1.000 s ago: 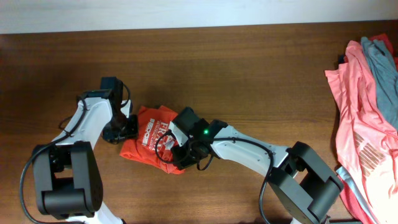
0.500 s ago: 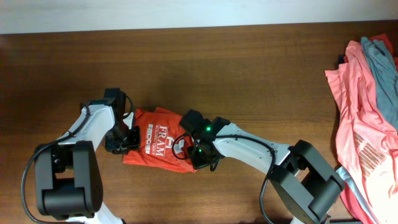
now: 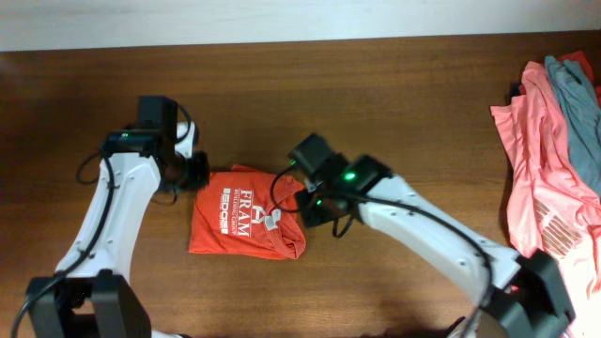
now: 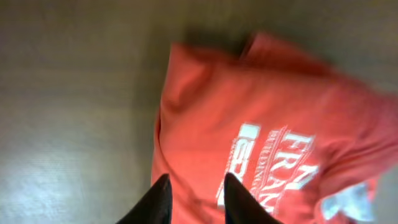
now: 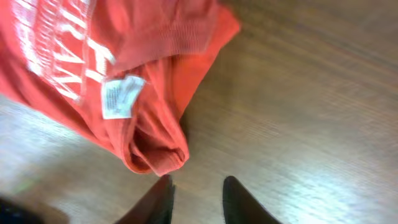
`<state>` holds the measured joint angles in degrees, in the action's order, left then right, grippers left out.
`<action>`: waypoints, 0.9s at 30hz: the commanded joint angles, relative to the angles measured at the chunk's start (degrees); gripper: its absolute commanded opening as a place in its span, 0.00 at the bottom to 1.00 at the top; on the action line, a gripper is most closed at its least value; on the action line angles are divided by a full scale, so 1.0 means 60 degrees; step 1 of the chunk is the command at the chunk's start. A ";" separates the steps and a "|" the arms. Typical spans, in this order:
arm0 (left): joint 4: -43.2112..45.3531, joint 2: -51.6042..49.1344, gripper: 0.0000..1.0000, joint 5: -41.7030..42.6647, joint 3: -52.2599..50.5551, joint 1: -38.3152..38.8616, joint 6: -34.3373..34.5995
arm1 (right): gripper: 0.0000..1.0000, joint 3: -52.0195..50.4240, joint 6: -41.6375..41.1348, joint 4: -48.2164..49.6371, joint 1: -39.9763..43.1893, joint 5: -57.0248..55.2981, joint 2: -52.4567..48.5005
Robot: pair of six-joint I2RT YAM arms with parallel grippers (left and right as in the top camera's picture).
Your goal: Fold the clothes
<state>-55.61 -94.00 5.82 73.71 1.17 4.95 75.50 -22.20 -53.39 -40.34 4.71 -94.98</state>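
The orange-red T-shirt (image 3: 246, 223) with its white "FRAM" print lies folded into a small packet at the table's middle left. My left gripper (image 3: 197, 173) hovers at the shirt's upper left corner. In the left wrist view the left gripper (image 4: 196, 186) is open, and the shirt (image 4: 249, 112) shows flat below the gap. My right gripper (image 3: 317, 208) is just off the packet's right edge. In the right wrist view it (image 5: 198, 186) is open over bare wood, with the shirt's rolled corner (image 5: 152, 155) just ahead of the left fingertip. More clothes (image 3: 545, 178) lie heaped at the right.
The heap at the table's right edge holds salmon-pink shirts (image 3: 535, 141) and a grey garment (image 3: 573, 94). A pale wall strip (image 3: 282, 19) borders the far side of the wooden table (image 3: 394, 94).
My right gripper has opened, let go of the shirt and drawn back to the right. The left arm has pulled up and away to the shirt's corner. The shirt has settled flat.
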 commanded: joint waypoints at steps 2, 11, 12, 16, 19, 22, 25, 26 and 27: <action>0.2186 -0.0262 0.30 0.0084 0.0098 0.0011 -0.0761 | 0.12 0.0080 0.0732 -0.0098 0.0168 0.1800 0.0131; 0.3799 -0.2969 0.24 0.1177 0.0102 0.0055 -0.1290 | 0.11 0.0058 0.0550 -0.0058 -0.0816 0.3034 -0.0860; 0.3719 -0.3184 0.24 0.1177 0.0102 0.0055 -0.1311 | 0.11 0.0058 0.0550 -0.0062 -0.0900 0.3038 -0.0994; 0.3151 -0.3829 0.24 0.1137 0.0098 0.0055 -0.1315 | 0.13 0.0058 0.0550 -0.0055 -0.1096 0.3038 -0.1614; 0.2550 -0.3905 0.25 0.1096 0.0098 0.0036 -0.1308 | 0.13 0.0058 0.0550 -0.0062 -0.1096 0.3042 -0.2135; 0.1264 -0.3905 0.25 0.0805 0.0098 0.0029 -0.1304 | 0.13 0.0058 0.0550 -0.0004 -0.1089 0.3034 -0.2943; 0.0441 -0.3905 0.24 0.0437 0.0098 0.0029 -0.1304 | 0.13 0.0058 0.0554 0.0208 -0.1086 0.2801 -0.3297; 0.0244 -0.3905 0.24 0.0255 0.0098 0.0029 -0.1300 | 0.13 0.0058 0.0554 0.0284 -0.1086 0.2601 -0.3319; 0.0091 -0.3905 0.24 0.0102 0.0098 0.0029 -0.1300 | 0.14 0.0058 0.0554 0.0331 -0.1078 0.2386 -0.3348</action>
<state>-52.58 -115.31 10.92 75.53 1.17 -2.04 75.64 -19.07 -52.05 -46.61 21.89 -114.13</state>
